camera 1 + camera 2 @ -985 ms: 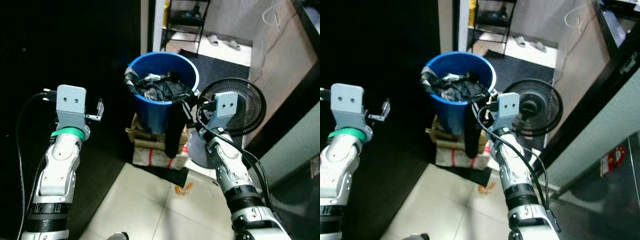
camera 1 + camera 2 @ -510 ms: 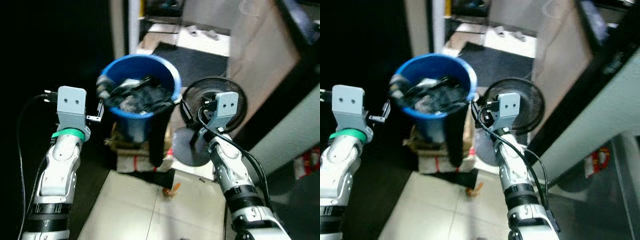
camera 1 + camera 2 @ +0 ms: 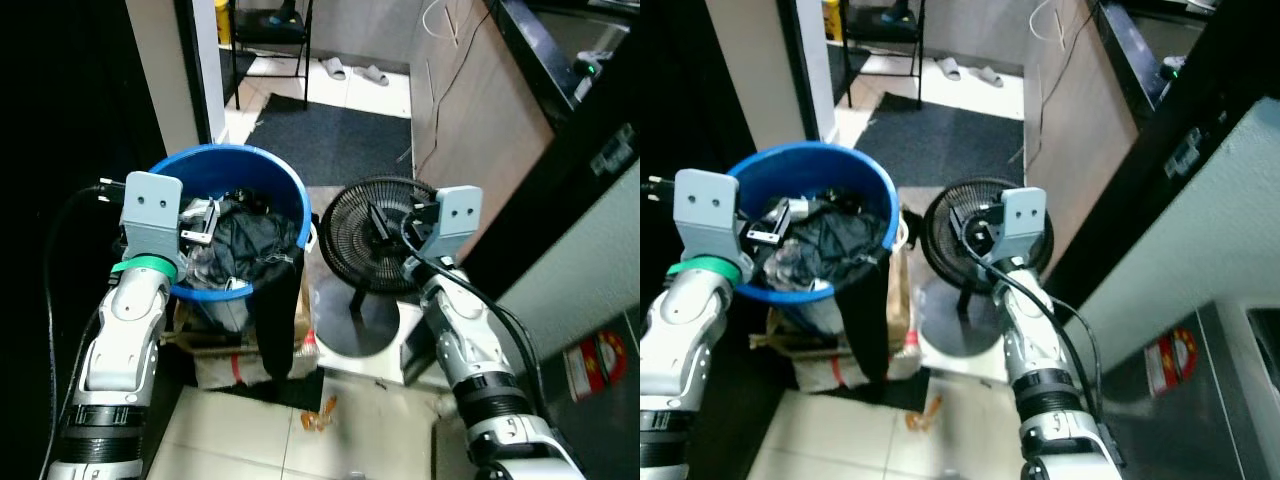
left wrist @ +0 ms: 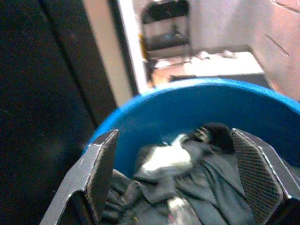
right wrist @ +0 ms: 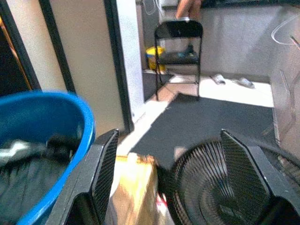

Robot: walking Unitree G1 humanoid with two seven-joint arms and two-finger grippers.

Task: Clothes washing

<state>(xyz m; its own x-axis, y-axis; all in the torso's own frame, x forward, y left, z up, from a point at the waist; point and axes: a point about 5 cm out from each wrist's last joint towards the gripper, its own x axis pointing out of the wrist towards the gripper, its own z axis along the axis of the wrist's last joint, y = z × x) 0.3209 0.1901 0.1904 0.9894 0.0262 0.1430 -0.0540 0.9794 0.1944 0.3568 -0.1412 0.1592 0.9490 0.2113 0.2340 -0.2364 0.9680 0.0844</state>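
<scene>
A blue bucket holds a heap of dark clothes, and one black garment hangs down over its front rim. My left gripper hovers just above the bucket's near left edge. In the left wrist view it is open and empty, with the clothes right below its fingers. My right gripper is raised in front of a black floor fan. It is also open and holds nothing.
The bucket stands on cardboard boxes. The fan's round base sits close to its right. A wooden cabinet and a dark counter line the right side. Behind are a dark mat, a folding chair and slippers. An orange wrapper lies on the tiles.
The whole view has swung and drawn nearer. The bucket now lies under my left gripper and the fan in front of my right one. Both arms keep their pose.
</scene>
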